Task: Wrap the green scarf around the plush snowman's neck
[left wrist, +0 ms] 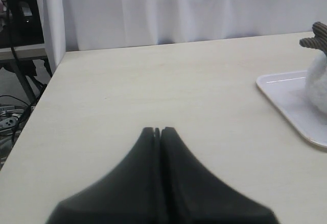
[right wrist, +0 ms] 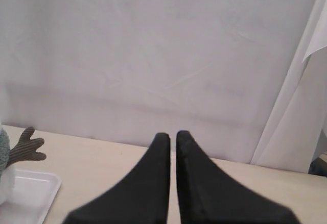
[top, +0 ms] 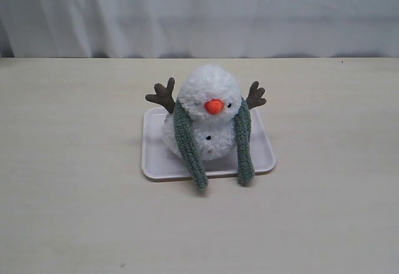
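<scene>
Scarf check: green scarf [top: 186, 140] is draped behind the snowman's neck [top: 206, 123], w/ 2 strands hanging down the front, 1 each side of the orange nose. Both tips run over the near rim of the white tray [top: 149, 161] and touch the worktop [top: 75, 193]. Strands hang apart and aren't crossed, so I'd call the wrap about half done.

Plush snowman [top: 209, 87] sits upright on the tray, mid-worktop, a bit nearer the far edge than the near one.

Left hand [left wrist: 157, 130] is closed w/ nothing in it and hovers over bare worktop, w/ the tray's corner off to 1 side. Right hand [right wrist: 172, 134] is closed too and empty, aimed at the backdrop curtain. Neither hand shows in the exterior view, so both are well apart from the toy.

Next step, as I read it, is to cross 1 strand over the other. To do that well:
- Open the hand before dropping in. Go for a tip where it lies past the tray's near rim, since there's room for fingers there.
- Pinch near the tip, not up by the neck.
- Lift only slightly and carry it across the chest below the nose. A hard tug could drag the whole scarf off or topple the toy.
- Other hand could pin the 2nd strand or steady the body.
</scene>
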Available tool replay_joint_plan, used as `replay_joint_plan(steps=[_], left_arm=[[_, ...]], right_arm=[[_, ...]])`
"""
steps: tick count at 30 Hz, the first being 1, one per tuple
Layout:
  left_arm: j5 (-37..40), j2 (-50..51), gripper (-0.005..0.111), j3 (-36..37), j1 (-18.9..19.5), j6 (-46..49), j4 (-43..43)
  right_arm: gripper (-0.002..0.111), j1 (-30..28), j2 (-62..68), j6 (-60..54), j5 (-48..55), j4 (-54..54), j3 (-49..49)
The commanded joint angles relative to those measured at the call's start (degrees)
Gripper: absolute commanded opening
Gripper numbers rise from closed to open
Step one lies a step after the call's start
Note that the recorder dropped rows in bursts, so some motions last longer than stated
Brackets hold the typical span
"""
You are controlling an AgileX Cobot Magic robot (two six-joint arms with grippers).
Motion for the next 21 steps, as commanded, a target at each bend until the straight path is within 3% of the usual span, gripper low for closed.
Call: replay_joint_plan(steps=[1, 14, 21], left_arm=[[-0.7, -0.1, 0.000, 0.2, 0.2, 0.1, -0.1], [-0.7, -0.1, 0.000, 0.2, 0.2, 0.1, -0.1], [-0.7, -0.1, 0.000, 0.2, 0.2, 0.1, -0.1]], right_arm=[[0.004, -0.4, -0.2, 0.0, 2.8, 0.0, 0.2], [0.004, -0.4, -0.2, 0.0, 6.5, 0.0, 0.2], [0.004, -0.4, -0.2, 0.0, 18.7, 0.0, 0.2]])
